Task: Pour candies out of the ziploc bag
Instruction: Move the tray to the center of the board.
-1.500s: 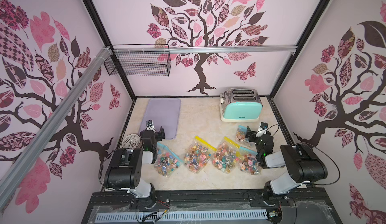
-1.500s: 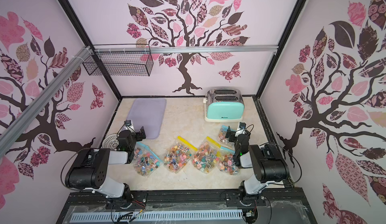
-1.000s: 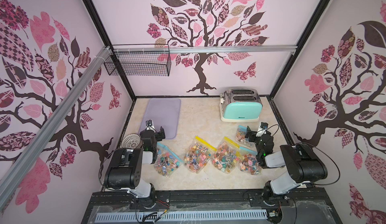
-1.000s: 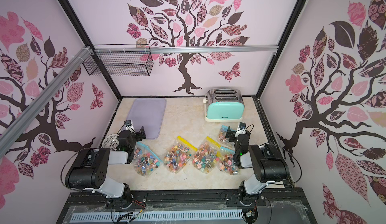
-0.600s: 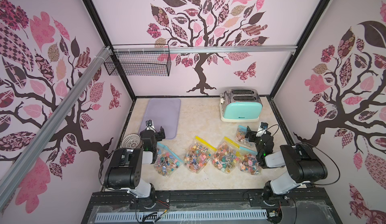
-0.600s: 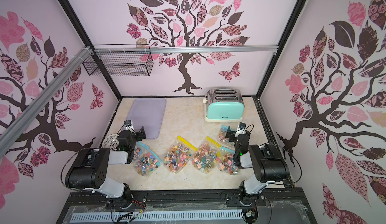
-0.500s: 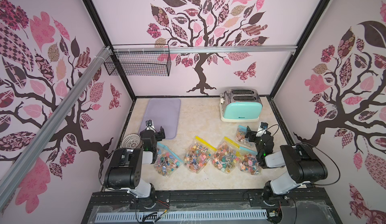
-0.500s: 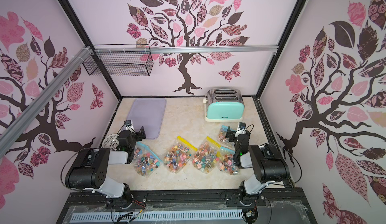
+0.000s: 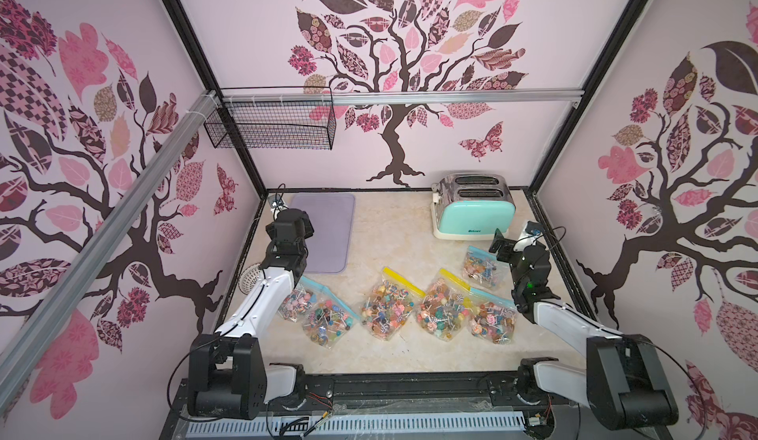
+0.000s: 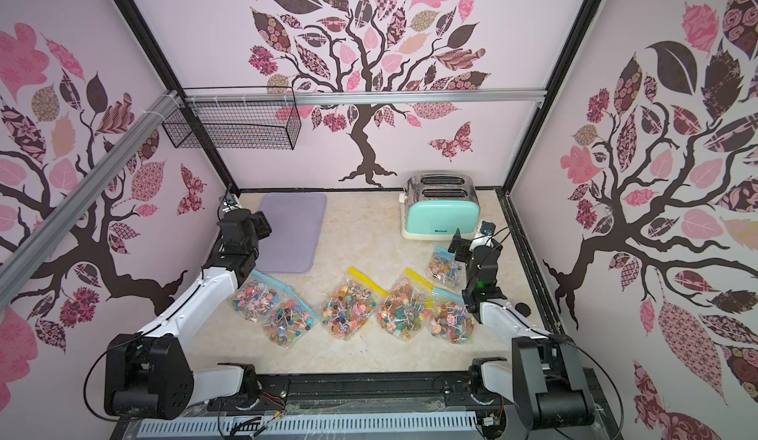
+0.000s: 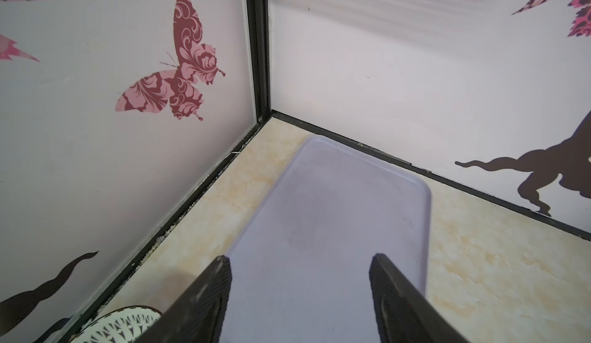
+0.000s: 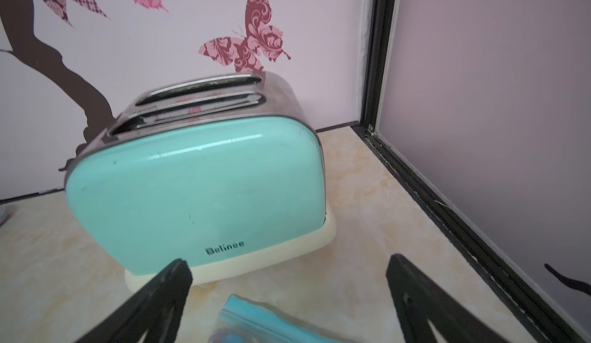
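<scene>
Six ziploc bags (image 9: pixel 387 306) of candies (image 9: pixel 328 324) lie along the worktop's (image 9: pixel 389 229) front. Your left gripper (image 11: pixel 300 258) stands partly spread, empty, over the mat (image 11: pixel 335 197); right gripper (image 12: pixel 287 260) wide apart, empty, facing the toaster (image 12: pixel 192 191).

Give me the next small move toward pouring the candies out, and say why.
Probably lower the right pincer onto the blue-zipped bag next to it. Its jaws stand open and empty, the bag's zip edge shows between them in the right wrist view, and no bag is held. The left pincer, also open, hangs over the purple mat, not over a bag.
</scene>
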